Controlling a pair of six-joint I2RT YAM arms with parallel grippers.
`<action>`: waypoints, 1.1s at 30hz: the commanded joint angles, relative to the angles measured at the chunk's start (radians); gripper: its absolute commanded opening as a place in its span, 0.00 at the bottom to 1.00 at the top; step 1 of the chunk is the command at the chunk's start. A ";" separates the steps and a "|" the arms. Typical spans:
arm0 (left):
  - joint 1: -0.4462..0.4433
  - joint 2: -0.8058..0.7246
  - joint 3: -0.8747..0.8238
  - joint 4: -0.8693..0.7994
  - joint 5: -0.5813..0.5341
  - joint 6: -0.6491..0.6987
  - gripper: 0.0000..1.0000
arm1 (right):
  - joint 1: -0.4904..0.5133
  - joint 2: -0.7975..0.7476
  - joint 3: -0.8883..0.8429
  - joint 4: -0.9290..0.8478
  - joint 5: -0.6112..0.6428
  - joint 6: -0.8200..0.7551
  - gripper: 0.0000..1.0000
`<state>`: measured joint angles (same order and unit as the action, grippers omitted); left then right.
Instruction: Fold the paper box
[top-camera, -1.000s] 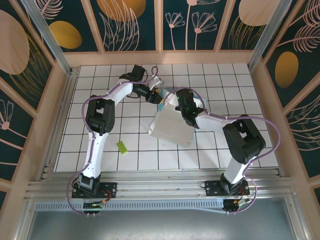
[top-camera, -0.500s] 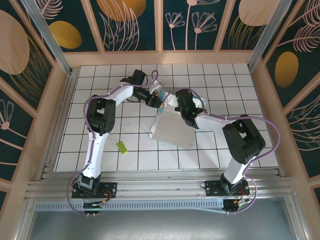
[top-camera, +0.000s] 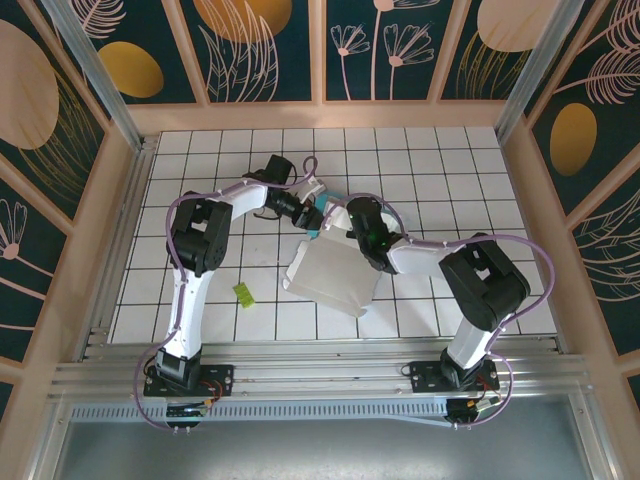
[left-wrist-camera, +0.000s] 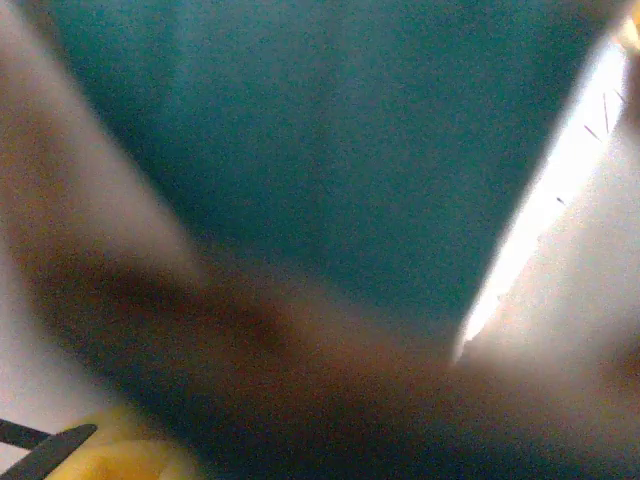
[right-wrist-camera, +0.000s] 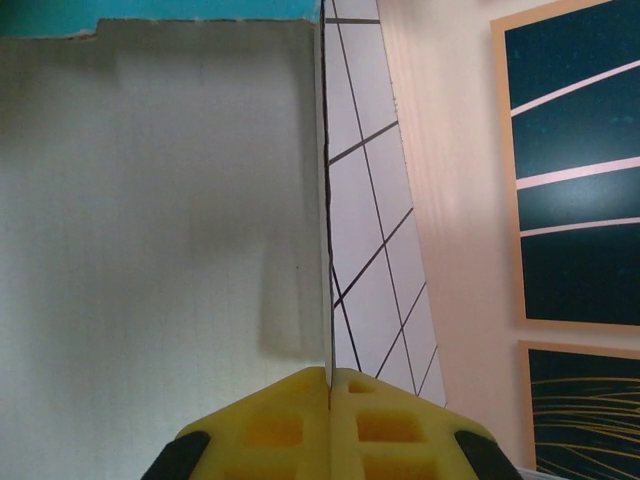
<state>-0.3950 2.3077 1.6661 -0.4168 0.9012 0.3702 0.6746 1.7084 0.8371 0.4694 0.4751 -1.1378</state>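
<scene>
I am working with two grippers on one paper box (top-camera: 326, 272), which is lying a little right of the middle of the tiled table (top-camera: 200, 160), its pale inside facing up and one corner pointing toward the near edge. My right gripper (right-wrist-camera: 328, 392) is pinching a thin upright panel of that box. In the right wrist view both yellow pads (right-wrist-camera: 268, 432) are pressing flat against the card's edge with no gap between them, the grey-white inner face is spreading out to the left of the pinch, and a teal strip is showing along the top. From above, this grip is sitting at the box's far right side. My left gripper (top-camera: 306, 218) is reaching in from the far left and meeting the box at its far edge, where one teal flap (top-camera: 318, 212) is standing up between my two wrists. The left wrist view is blurring badly. I am seeing a broad teal surface close to the lens, a bright white edge on the right and one yellow pad (left-wrist-camera: 120, 455) at the bottom left. I cannot tell whether these left fingers are gripping the flap or merely sitting open around it. One small yellow-green scrap (top-camera: 242, 292) is lying on the tiles to the left of the box, well apart from it and nearer to my left arm.
</scene>
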 joint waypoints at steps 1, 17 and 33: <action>-0.007 -0.065 -0.018 0.056 -0.008 -0.014 0.39 | 0.011 -0.031 -0.012 0.052 0.011 0.029 0.02; -0.006 -0.191 -0.117 0.164 -0.123 -0.204 0.42 | -0.040 0.051 0.117 -0.131 -0.064 0.132 0.02; 0.007 -0.506 -0.462 0.642 -0.294 -0.385 0.45 | -0.061 0.027 0.118 0.101 0.077 -0.092 0.02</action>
<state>-0.3962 1.8561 1.2541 0.0673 0.6445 0.0334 0.6018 1.7515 0.9531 0.4156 0.4793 -1.1225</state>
